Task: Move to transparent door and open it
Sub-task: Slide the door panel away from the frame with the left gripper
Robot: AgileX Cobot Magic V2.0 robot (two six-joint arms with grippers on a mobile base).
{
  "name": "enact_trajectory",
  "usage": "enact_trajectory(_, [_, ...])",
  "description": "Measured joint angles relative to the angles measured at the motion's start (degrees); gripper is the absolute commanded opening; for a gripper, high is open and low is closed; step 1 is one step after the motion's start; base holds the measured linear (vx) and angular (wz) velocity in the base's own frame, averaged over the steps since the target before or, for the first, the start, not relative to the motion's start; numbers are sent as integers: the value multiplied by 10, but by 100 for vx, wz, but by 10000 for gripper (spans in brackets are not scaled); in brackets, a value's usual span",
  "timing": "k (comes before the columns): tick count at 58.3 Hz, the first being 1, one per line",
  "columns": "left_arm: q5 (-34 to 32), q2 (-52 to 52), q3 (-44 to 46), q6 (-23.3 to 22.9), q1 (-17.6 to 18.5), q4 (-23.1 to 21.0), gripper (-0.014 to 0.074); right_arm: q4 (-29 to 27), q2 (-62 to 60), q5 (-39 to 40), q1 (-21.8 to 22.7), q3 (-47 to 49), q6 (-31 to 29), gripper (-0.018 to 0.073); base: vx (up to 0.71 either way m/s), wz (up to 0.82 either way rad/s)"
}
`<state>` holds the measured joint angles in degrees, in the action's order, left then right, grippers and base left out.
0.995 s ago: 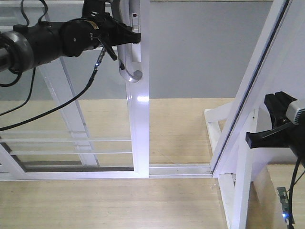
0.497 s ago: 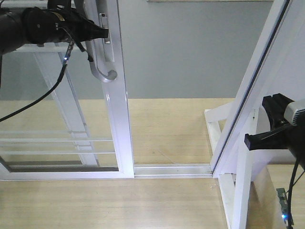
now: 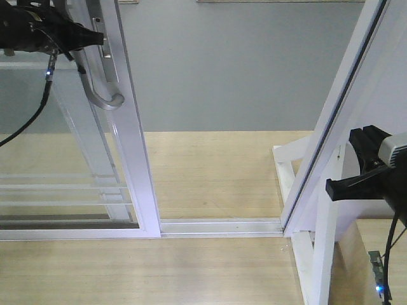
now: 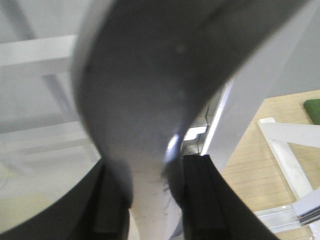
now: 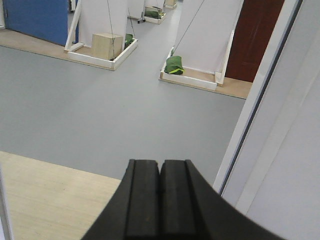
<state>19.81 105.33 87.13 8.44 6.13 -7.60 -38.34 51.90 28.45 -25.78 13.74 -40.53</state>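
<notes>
The transparent door [image 3: 132,152] stands at the left of the front view, a white-framed glass panel with thin horizontal bars low down. Its curved grey handle [image 3: 103,81] sits on the right stile near the top. My left gripper [image 3: 94,40] reaches in from the upper left and is shut on that handle. In the left wrist view the handle [image 4: 150,85] fills the frame, pinched between the two black fingers [image 4: 199,195] of the left gripper [image 4: 152,200]. My right gripper [image 3: 340,184] hangs shut and empty at the right, beside a white post, and shows as closed pads [image 5: 160,200].
A slanted white post with a braced wooden foot [image 3: 318,210] stands at the right. A floor track [image 3: 219,226] runs between door and post, with grey floor beyond the gap. Farther off are a wooden box [image 5: 106,45], green bags [image 5: 175,65] and a brown door [image 5: 256,40].
The door has slid leftward with my left gripper holding its handle, and the gap between stile and right post has widened. The right arm has not moved.
</notes>
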Motion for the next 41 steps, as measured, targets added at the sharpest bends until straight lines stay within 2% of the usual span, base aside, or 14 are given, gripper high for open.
enact_trajectory(14, [15,-5,0,0,-37,7,0,0,0,-1,0,0,0,-6,0,0])
enact_trajectory(25, [13,-20,-11,0,-52,23,0,0,0,-2,0,0,0,-6,0,0])
enact_trajectory(33, [-26,-60,-65,2,-58,33,0,0,0,-2,0,0,0,-6,0,0])
enact_trajectory(41, [-44,-165,-145,23,-49,27,0,0,0,-3,0,0,0,-6,0,0])
